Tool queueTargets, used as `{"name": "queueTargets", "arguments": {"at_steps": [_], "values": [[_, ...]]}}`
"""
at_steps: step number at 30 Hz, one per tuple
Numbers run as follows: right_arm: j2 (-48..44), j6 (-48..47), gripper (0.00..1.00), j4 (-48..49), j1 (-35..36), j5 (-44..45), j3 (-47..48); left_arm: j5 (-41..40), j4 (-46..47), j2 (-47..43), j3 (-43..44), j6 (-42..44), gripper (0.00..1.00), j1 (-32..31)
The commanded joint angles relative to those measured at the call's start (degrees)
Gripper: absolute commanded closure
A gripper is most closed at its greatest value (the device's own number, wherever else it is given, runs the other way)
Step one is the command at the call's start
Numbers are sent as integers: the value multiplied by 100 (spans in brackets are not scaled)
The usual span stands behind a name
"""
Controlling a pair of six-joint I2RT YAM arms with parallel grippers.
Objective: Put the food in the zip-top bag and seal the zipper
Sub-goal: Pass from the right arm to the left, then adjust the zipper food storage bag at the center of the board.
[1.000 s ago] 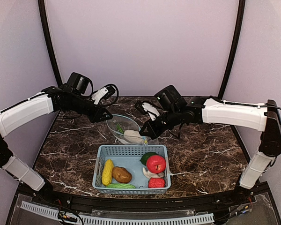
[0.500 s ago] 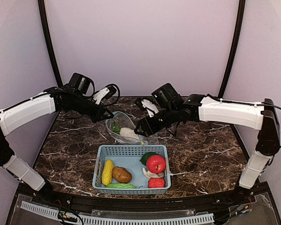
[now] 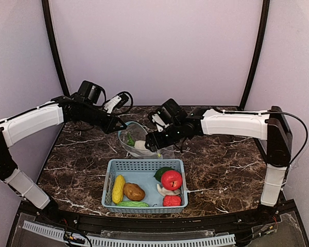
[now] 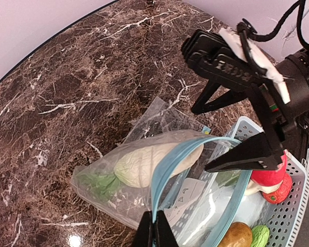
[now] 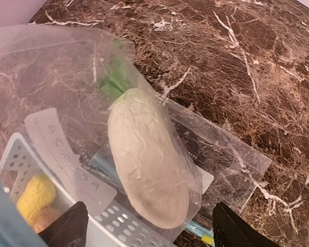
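Observation:
A clear zip-top bag (image 3: pixel 130 135) with a blue zipper rim lies open behind the basket. My left gripper (image 4: pixel 155 229) is shut on that rim (image 4: pixel 167 175) and holds the mouth up. A white radish (image 5: pixel 147 157) with green leaves lies inside the bag (image 5: pixel 67 67). My right gripper (image 5: pixel 149 234) stands open at the bag's mouth, its fingers (image 5: pixel 67 229) on either side of the radish and apart from it. In the basket lie yellow corn (image 3: pixel 118 189), a brown potato (image 3: pixel 134 192), a red apple (image 3: pixel 171 179), a green pod (image 3: pixel 132 204) and a small red fruit (image 3: pixel 171 200).
The light blue basket (image 3: pixel 144 165) stands on the dark marble table (image 3: pixel 77 159) just in front of the bag. A dark green fruit (image 3: pixel 161 171) and a white mushroom (image 3: pixel 165 191) also lie in it. Black frame posts rise at the back corners.
My right gripper has opened. The right arm has shifted left. My left gripper has closed tight on the rim.

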Motion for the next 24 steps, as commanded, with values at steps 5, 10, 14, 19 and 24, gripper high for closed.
{"name": "queueTargets", "arguments": {"at_steps": [5, 10, 14, 19, 24], "values": [[691, 262, 28, -273, -91, 536, 661, 270, 52, 56, 9, -118, 99, 21], [920, 258, 35, -353, -166, 592, 659, 316, 81, 51, -8, -154, 99, 21], [1109, 270, 41, -385, -276, 653, 682, 468, 141, 56, -15, -215, 99, 17], [1313, 231, 44, -334, -390, 664, 778, 664, 204, 106, -26, -315, 99, 18], [1452, 207, 39, -291, -469, 599, 900, 760, 331, 115, -66, -470, 99, 24]]}}
